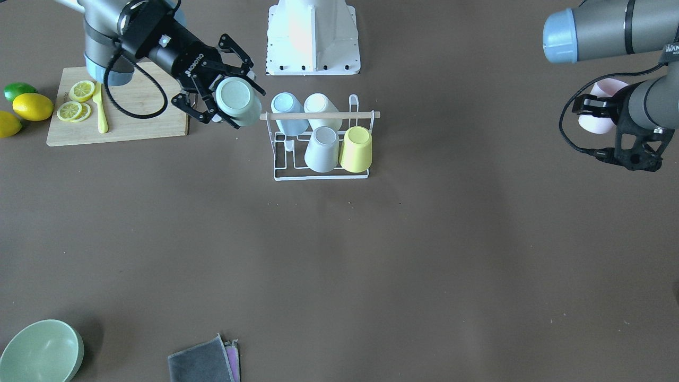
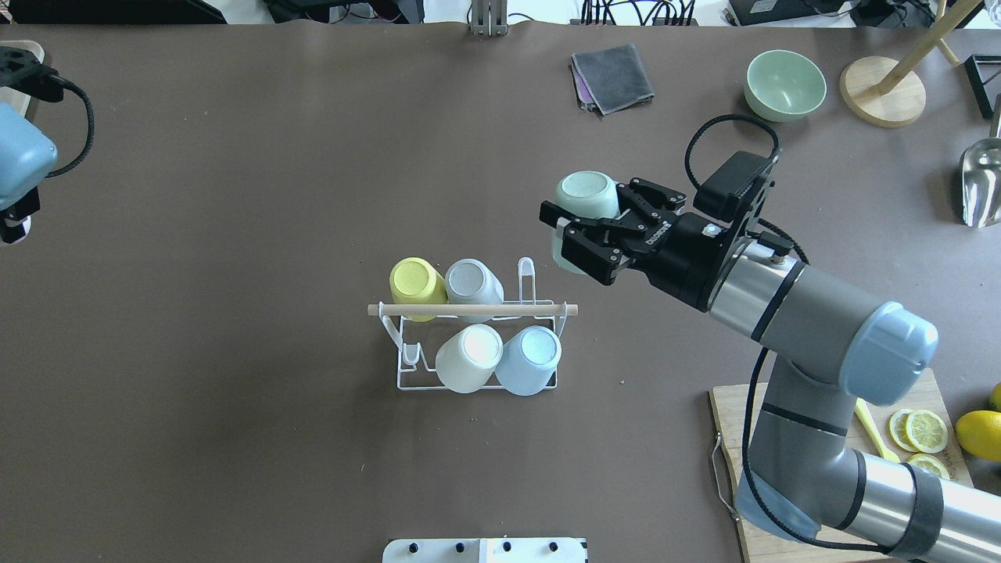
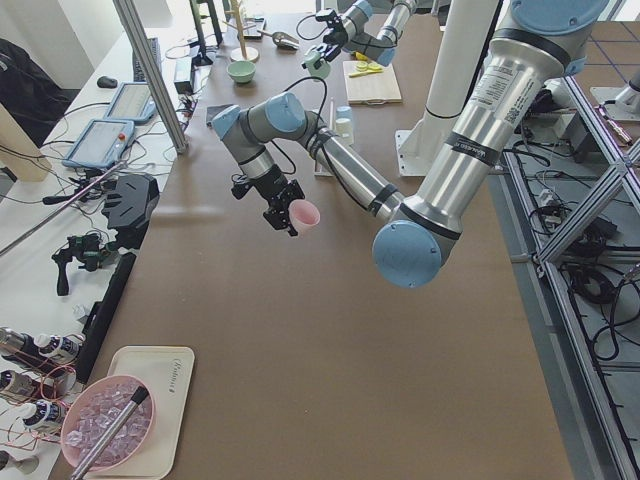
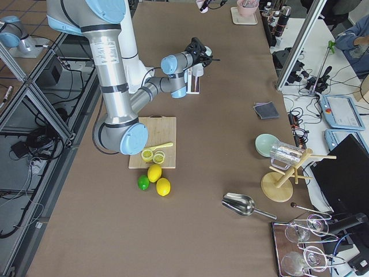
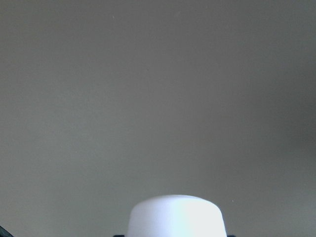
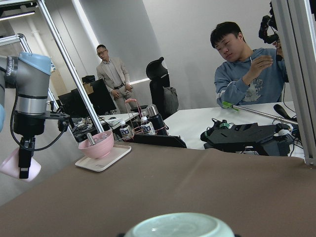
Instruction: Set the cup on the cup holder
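**Approach geometry, right arm.** The right gripper (image 2: 569,233) is clamped across the side wall of the mint cup (image 2: 588,195) and holds it base-up and slightly tilted in the air. The cup lies beyond the cup holder (image 2: 403,383), on the side away from the robot, and just off the holder's right end. The holder's long axis is marked by its wooden rod (image 2: 473,310), which runs across the robot from left to right with one row of prongs on each side. Two prongs stand bare. The nearer free prong (image 2: 528,270) is at the holder's right end on the far side of the rod, just beside the grey cup (image 2: 473,281). The second free prong (image 2: 410,356) is at the holder's left end on the robot's side of the rod. To reach the nearer prong, the mint cup would probably have to travel towards the robot and a little leftward. It would then descend mouth-down, staying on the far side of the rod. The left gripper (image 1: 586,106) is closed on a pink cup (image 1: 597,124) and hangs well off the holder's left end, so the right arm is much the nearer one.
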Robot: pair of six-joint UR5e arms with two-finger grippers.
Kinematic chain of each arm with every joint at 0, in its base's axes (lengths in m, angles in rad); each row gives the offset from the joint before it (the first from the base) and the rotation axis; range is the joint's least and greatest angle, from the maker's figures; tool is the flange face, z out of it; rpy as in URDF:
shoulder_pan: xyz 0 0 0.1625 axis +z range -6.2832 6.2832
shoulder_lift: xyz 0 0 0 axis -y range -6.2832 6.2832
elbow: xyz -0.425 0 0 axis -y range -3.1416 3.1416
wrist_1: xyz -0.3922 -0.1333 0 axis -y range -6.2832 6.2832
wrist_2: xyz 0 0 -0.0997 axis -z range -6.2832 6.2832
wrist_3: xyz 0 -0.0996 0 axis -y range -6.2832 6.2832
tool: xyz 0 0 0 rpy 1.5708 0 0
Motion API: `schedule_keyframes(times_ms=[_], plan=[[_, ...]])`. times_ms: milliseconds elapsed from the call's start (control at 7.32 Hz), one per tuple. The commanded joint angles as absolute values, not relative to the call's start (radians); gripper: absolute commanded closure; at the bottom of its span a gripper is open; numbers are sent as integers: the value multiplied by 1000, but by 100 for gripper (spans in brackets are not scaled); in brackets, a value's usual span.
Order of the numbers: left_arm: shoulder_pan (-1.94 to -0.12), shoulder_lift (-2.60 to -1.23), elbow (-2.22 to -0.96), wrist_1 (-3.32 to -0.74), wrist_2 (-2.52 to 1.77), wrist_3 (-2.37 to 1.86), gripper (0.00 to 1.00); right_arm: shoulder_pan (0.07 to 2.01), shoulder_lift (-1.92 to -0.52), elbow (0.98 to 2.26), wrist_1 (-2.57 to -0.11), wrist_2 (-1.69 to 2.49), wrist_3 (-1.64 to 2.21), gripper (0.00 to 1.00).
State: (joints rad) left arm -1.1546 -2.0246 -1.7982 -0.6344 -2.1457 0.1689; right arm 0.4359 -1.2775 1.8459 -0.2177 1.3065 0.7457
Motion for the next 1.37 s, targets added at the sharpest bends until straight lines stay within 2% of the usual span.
schedule_keyframes(times_ms=[0, 410, 683, 1093, 1229], plan=[[-1149, -1962, -1795, -913, -2089, 45, 100, 409, -1208, 1794, -271, 1253, 694, 100], [-1147, -1922, -1796, -1197, -2037, -3, 100, 452, -1128, 1660, -273, 1230, 640, 100], [-1149, -1860, -1773, -1509, -2036, -18, 100, 451, -1105, 1609, -272, 1218, 640, 100], [-1132, -1894, -1790, -1947, -2042, -248, 100, 410, -1086, 1594, -272, 1216, 647, 100], [-1115, -1904, -1813, -2010, -2039, -303, 100, 403, -1088, 1594, -272, 1216, 646, 100]])
